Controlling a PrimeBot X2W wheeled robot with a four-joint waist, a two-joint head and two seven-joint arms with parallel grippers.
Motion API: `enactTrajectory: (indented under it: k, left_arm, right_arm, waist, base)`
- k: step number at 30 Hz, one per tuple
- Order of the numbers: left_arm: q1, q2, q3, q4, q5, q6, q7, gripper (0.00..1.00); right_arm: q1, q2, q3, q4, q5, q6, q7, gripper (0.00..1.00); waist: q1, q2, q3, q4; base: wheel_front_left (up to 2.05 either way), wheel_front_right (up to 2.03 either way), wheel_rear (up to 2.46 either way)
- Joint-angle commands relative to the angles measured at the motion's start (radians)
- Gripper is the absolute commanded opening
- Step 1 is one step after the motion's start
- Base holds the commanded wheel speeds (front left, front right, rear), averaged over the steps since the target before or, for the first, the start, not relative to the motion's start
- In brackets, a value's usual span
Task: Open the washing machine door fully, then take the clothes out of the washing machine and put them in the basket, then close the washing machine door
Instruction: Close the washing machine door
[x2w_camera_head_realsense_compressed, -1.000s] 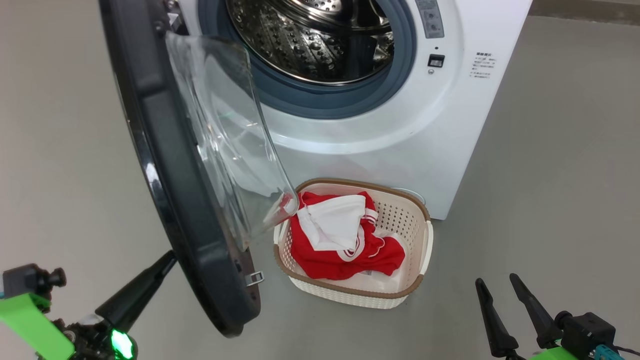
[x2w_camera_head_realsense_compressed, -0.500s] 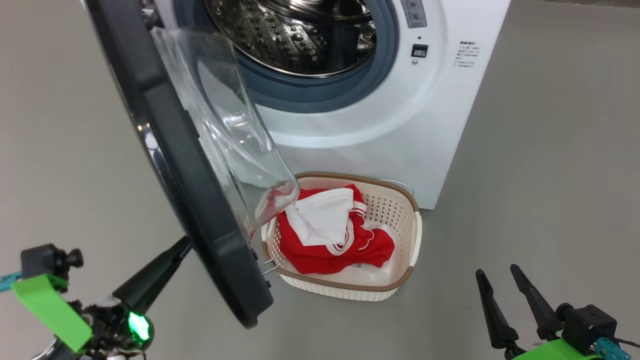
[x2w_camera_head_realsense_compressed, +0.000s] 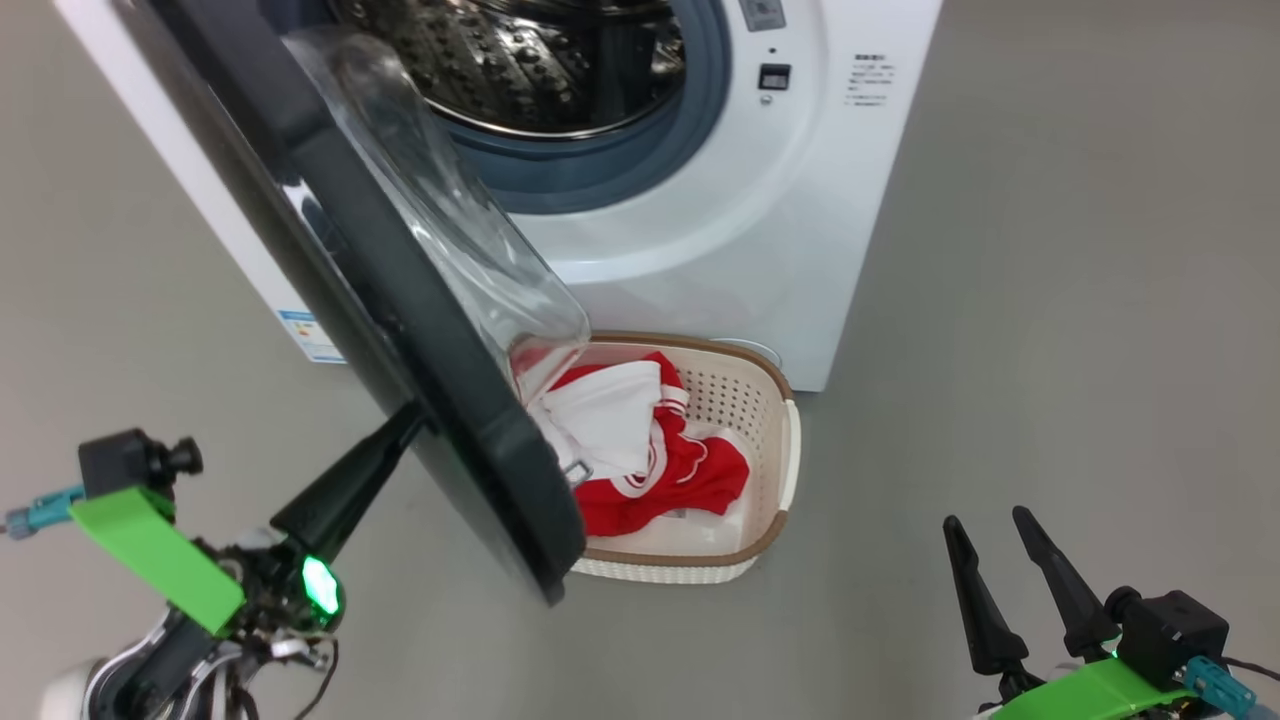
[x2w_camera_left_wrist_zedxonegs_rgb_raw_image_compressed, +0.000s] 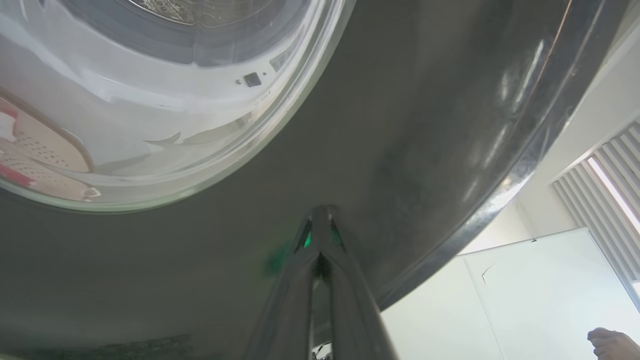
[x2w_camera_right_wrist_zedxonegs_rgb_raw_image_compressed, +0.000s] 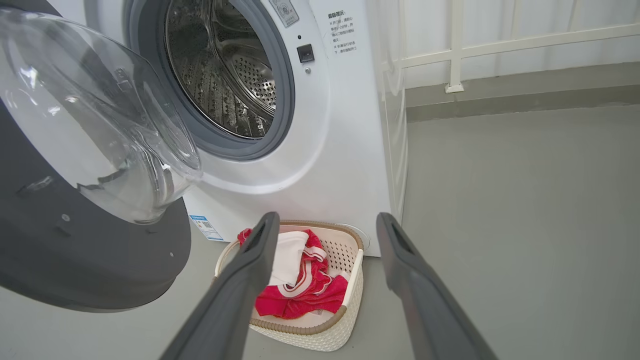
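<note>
The washing machine door (x2w_camera_head_realsense_compressed: 400, 300) stands half open, its clear glass bowl (x2w_camera_head_realsense_compressed: 440, 220) hanging over the far left of the basket (x2w_camera_head_realsense_compressed: 790, 450). My left gripper (x2w_camera_head_realsense_compressed: 410, 412) is shut, and its tips touch the door's glossy black outer face (x2w_camera_left_wrist_zedxonegs_rgb_raw_image_compressed: 400, 125). Red and white clothes (x2w_camera_head_realsense_compressed: 680, 475) lie bunched in the cream basket (x2w_camera_right_wrist_zedxonegs_rgb_raw_image_compressed: 320, 335), which stands on the floor against the white washing machine (x2w_camera_head_realsense_compressed: 720, 250). The part of the steel drum (x2w_camera_right_wrist_zedxonegs_rgb_raw_image_compressed: 220, 75) that I see holds nothing. My right gripper (x2w_camera_head_realsense_compressed: 985, 520) is open at the lower right, away from everything, and the clothes (x2w_camera_right_wrist_zedxonegs_rgb_raw_image_compressed: 300, 285) show between its fingers.
Grey floor spreads to the right of the machine. A small blue label (x2w_camera_head_realsense_compressed: 305, 335) marks the machine's lower left corner. A white railing (x2w_camera_right_wrist_zedxonegs_rgb_raw_image_compressed: 455, 50) stands behind the machine. A person's hand (x2w_camera_left_wrist_zedxonegs_rgb_raw_image_compressed: 612, 342) shows at the lower right of the left wrist view.
The camera has shifted. The door has swung further toward the machine and now covers more of the basket. My left gripper has followed it forward and to the right. The right gripper has hardly moved.
</note>
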Motion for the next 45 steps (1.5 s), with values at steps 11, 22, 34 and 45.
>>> enactTrajectory:
  k: [11,22,34,45]
  left_arm:
    - [-0.136,0.008,-0.038,0.004,0.031,-0.006,-0.127,0.00]
    - [-0.259,0.023,-0.068,0.059,0.058,-0.006,-0.212,0.00]
    - [-0.387,0.068,-0.084,0.138,0.083,-0.006,-0.323,0.00]
    - [-0.480,0.116,-0.119,0.195,0.090,-0.006,-0.431,0.00]
  right_arm:
    - [-0.058,0.008,0.011,-0.035,-0.016,0.000,-0.006,1.00]
    - [-0.089,0.015,0.004,-0.046,-0.015,0.000,-0.006,1.00]
    - [-0.119,0.016,0.010,-0.060,0.026,0.000,-0.006,1.00]
    - [-0.133,0.016,0.009,-0.065,0.042,0.000,-0.006,1.00]
  waist:
    - [0.0000,-0.0001,0.059,-0.101]
    - [0.0000,-0.0001,0.119,-0.179]
    - [0.0000,-0.0001,0.170,-0.253]
    - [0.0000,-0.0001,0.194,-0.292]
  base:
    - [0.00,0.00,0.00]
    - [0.00,0.00,0.00]
    - [0.00,0.00,0.00]
    - [0.00,0.00,0.00]
